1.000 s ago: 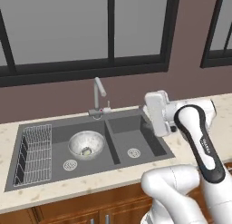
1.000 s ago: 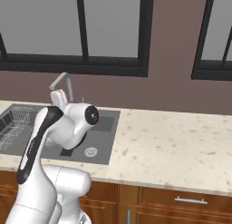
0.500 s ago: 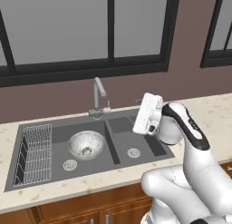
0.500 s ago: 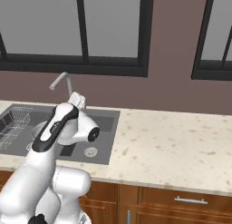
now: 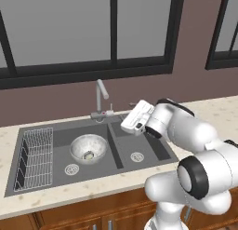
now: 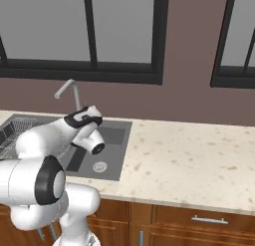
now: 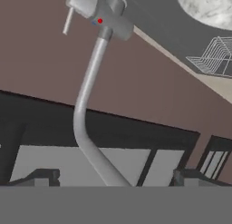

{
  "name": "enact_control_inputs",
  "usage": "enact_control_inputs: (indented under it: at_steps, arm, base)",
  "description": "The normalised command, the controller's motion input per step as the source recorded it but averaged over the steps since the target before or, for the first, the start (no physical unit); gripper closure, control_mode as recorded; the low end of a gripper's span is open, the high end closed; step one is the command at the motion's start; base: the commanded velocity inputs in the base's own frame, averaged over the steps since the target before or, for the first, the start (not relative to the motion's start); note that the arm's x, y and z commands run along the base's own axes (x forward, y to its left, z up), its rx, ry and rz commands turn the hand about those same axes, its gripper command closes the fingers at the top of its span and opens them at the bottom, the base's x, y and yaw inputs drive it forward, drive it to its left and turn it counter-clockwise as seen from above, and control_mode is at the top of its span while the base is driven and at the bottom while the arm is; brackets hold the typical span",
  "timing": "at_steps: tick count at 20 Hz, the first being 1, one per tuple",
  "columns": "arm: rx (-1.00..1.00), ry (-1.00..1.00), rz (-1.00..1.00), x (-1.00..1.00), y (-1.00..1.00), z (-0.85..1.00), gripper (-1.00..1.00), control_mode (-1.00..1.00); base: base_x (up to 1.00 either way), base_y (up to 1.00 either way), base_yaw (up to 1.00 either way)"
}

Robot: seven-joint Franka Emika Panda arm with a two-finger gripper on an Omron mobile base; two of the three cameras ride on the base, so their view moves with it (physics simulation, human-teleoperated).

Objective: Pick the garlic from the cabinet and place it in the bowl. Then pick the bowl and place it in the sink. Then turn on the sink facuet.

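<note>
pincer point(image 5: 131, 113): jaws apart, empty, just right of sink facuet point(image 5: 99, 98) | bowl point(image 5: 88, 147): in left basin of sink point(image 5: 153, 147), garlic point(image 5: 88, 155) inside | bench point(image 5: 56, 194): carries sink

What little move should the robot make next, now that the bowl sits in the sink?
Probably ease the open end effector toward the short side lever of the slim grey metal tap to turn it on: the speckled grey-white bowl already rests in the dark grey sink, and no water runs.
</note>
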Motion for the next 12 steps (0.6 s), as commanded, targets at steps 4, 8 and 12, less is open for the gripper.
enact_control_inputs:
  at_steps: [4, 8, 12]
  arm:
    - [0.15, 0.08, 0.00, 0.65, -0.01, -0.06, -1.00, -1.00]
    - [0.00, 0.00, 0.00, 0.38, 0.00, -0.20, -1.00, -1.00]
    - [0.00, 0.00, 0.00, 0.47, 0.00, -0.09, -1.00, -1.00]
  base:
    - [0.00, 0.00, 0.00]
    - [0.00, 0.00, 0.00]
    - [0.00, 0.00, 0.00]
